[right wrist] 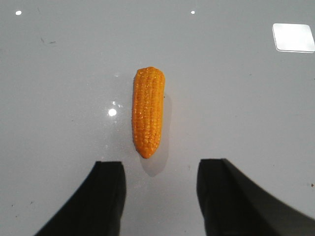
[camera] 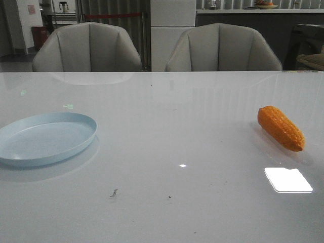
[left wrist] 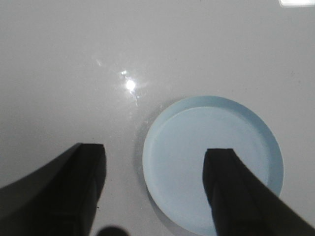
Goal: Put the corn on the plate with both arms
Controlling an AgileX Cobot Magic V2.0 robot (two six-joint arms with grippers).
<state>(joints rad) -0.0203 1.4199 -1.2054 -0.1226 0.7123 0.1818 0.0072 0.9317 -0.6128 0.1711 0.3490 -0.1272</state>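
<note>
The orange corn [camera: 281, 127] lies on the white table at the right, apart from the plate. The pale blue plate [camera: 45, 137] sits at the left and holds nothing. Neither arm shows in the front view. In the left wrist view my left gripper [left wrist: 160, 157] is open and empty above the table, one finger [left wrist: 231, 187] over the plate [left wrist: 197, 147], the other beside it. In the right wrist view my right gripper [right wrist: 160, 169] is open and empty, raised above the table with the corn [right wrist: 147, 112] lying lengthwise just beyond the gap between the fingers.
The glossy white table [camera: 172, 152] shows a bright window reflection [camera: 287, 179] near the corn. Two grey chairs [camera: 87, 48] stand behind the table's far edge.
</note>
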